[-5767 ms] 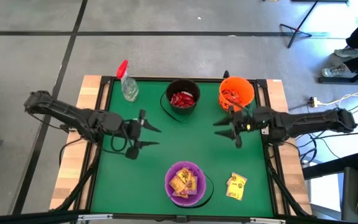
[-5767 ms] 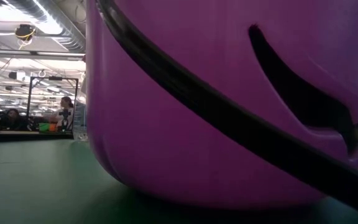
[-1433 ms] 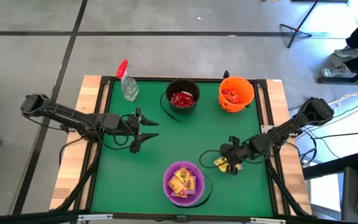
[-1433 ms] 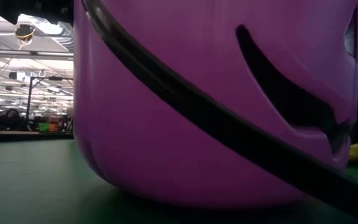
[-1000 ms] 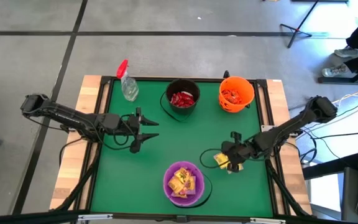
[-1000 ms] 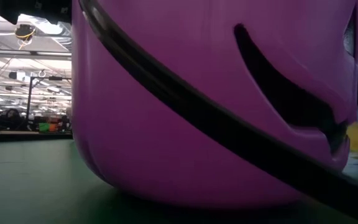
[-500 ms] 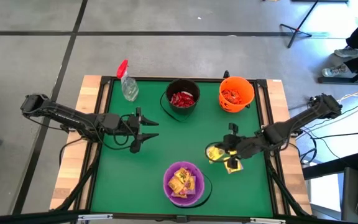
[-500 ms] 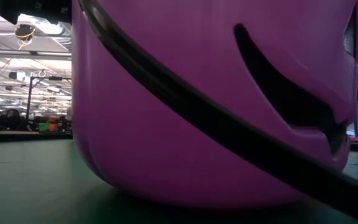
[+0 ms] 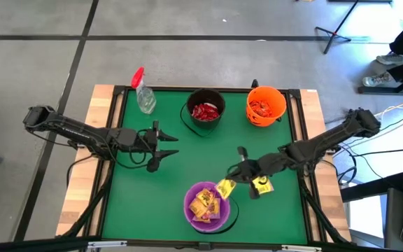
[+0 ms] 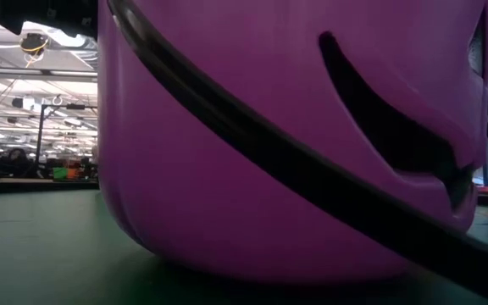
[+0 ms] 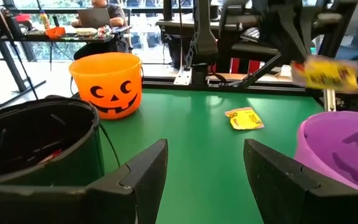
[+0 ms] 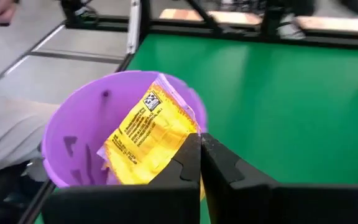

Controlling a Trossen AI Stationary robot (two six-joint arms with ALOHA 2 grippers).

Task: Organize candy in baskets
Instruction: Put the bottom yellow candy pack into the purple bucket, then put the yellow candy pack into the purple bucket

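Observation:
My right gripper (image 9: 231,179) is shut on a yellow candy packet (image 9: 224,187) at the right rim of the purple basket (image 9: 207,207), which holds more yellow packets. In the right wrist view the packet (image 12: 146,135) hangs over the purple basket (image 12: 92,118). A second yellow packet (image 9: 262,185) lies flat on the green table. The black basket (image 9: 206,110) and the orange basket (image 9: 266,105) stand at the far side with red candy inside. My left gripper (image 9: 165,147) waits open at the table's left, its fingers holding nothing. My right gripper pinches the yellow packet by one edge (image 12: 188,147) between its two shut fingers (image 12: 219,167). The fingers come from the table's right, slanting down. The packet sticks out ahead of the fingertips, lifted clear of the table, over the purple basket's rim.
A clear spray bottle with a red trigger (image 9: 143,94) stands at the far left. The purple basket's wire handle (image 9: 234,210) lies down at its right side. Bare green table (image 9: 187,161) lies between the two arms. Wooden borders (image 9: 96,133) edge the table.
My right gripper has picked up one yellow packet and gone to the purple basket, tipping from steep to nearer level. The packet is now lifted clear. The other yellow packet has stayed on the table.

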